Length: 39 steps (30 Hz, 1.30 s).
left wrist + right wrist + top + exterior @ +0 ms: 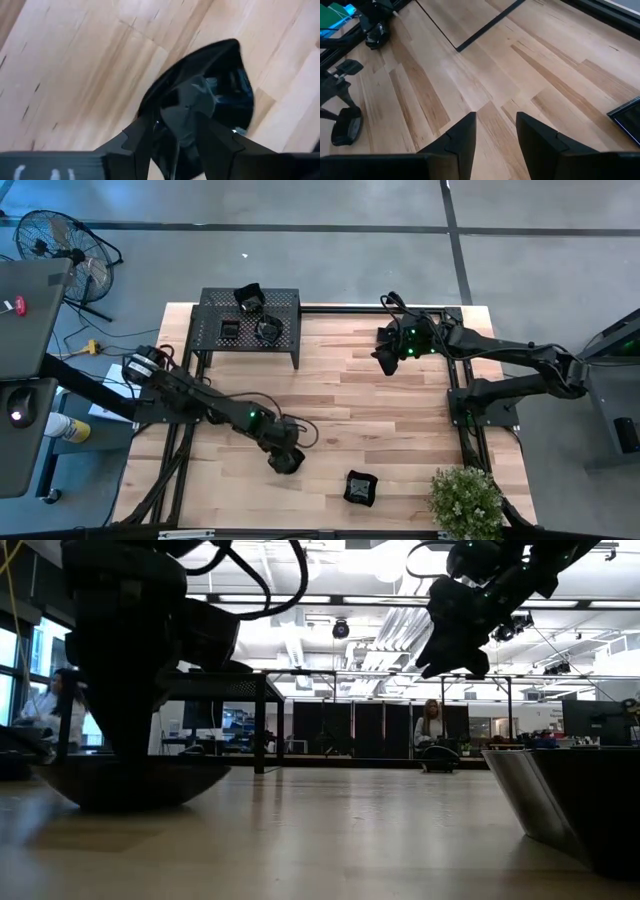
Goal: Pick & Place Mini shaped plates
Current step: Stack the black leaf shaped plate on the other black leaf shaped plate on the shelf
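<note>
Small glossy black plate (220,95) under left gripper (285,459), on counter (380,420) at 7 o'clock; looks rigid, light, slick, likely chippable – best pinched across raised rim, one finger inside. Pointed, teardrop-like outline, shallow rim. Left jaws parted, straddling rim, whether clamped or freed I cannot tell. Second dark plate (361,488) at 5 o'clock near potted plant (465,498). More plates (266,330) on perforated rack (215,320) at 11 o'clock. Right gripper (388,352) at 1 o'clock, raised, jaws released, empty

The left gripper (182,131) stood low over a glossy black plate (227,87) on the wooden table (75,75), its 2 fingers (142,132) straddling the plate's near rim.
</note>
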### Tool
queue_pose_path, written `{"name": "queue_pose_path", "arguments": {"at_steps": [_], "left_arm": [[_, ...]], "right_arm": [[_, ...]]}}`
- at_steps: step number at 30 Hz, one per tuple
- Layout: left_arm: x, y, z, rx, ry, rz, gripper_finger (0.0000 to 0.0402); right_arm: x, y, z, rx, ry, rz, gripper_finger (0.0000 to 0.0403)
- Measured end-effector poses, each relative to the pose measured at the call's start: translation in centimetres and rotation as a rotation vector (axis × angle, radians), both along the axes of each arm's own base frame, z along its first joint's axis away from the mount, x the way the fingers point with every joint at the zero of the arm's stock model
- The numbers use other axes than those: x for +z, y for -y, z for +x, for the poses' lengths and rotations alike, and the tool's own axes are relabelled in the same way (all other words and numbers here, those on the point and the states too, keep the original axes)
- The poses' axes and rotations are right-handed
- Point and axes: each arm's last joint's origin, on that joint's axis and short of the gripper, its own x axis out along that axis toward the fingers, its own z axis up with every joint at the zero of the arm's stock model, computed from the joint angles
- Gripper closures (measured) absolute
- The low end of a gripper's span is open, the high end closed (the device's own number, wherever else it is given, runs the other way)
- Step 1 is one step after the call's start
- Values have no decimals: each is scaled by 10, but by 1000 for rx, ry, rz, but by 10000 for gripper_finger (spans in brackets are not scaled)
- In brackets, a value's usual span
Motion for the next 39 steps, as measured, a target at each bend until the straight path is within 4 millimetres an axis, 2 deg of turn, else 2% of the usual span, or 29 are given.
{"name": "queue_pose_path", "arguments": {"at_steps": [9,19,28,31,37,39], "left_arm": [[11,-19,3,14,6,-73,266],[8,-25,0,-38,-16,35,266],[-11,-20,6,-156,-40,1,270],[-12,-20,7,-158,-40,-2,293],[2,-21,4,-178,7,-24,387],[7,-23,4,-153,20,-37,393]], "right_arm": [[1,0,0,1,7,-5,268],[1,0,1,1,14,-8,268],[2,1,1,-1,17,-13,268],[2,1,1,-2,19,-15,268],[3,1,2,-1,28,-23,268],[3,1,2,-2,36,-27,268]]}}
